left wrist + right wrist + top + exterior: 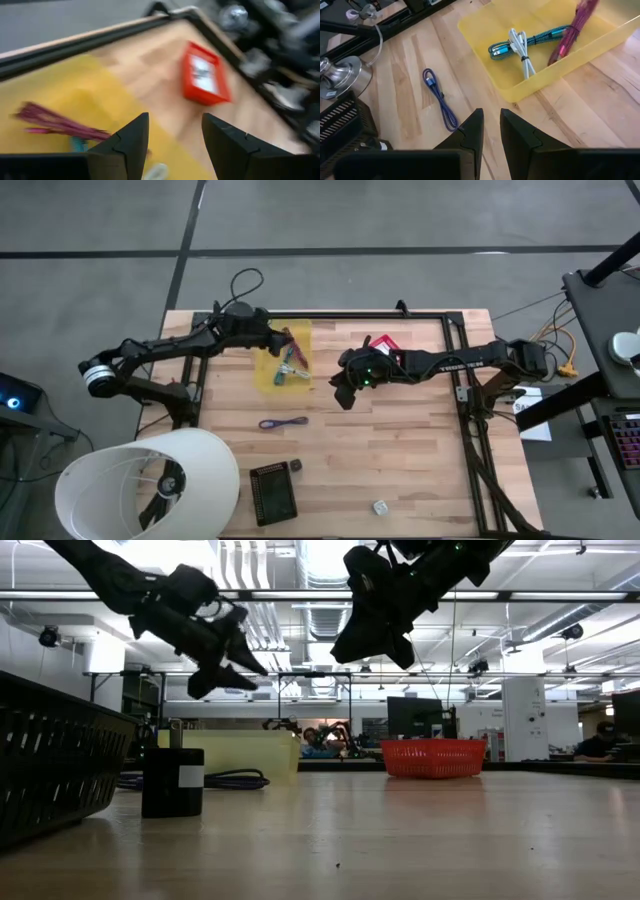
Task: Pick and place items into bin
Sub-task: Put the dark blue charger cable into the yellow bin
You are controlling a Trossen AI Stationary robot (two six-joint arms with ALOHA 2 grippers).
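A yellow bin (270,375) (560,75) stands on the table and holds a teal cord (540,39), a white cord (520,47) and a magenta bundle (570,32) (55,122). A purple cord loop (283,422) (440,95) lies flat on the wood nearer me. My left gripper (268,342) (175,120) hovers open above the bin's far part, empty. My right gripper (345,392) (491,114) hangs in the air to the right of the bin. Its fingers stand a narrow gap apart with nothing between them.
A red basket (388,343) (204,75) sits near the far edge, right of the bin. Toward the near edge are a black ribbed box (273,492), a small dark cube (295,466) (172,782) and a clear cube (380,507). A white lampshade (150,480) covers the near-left corner.
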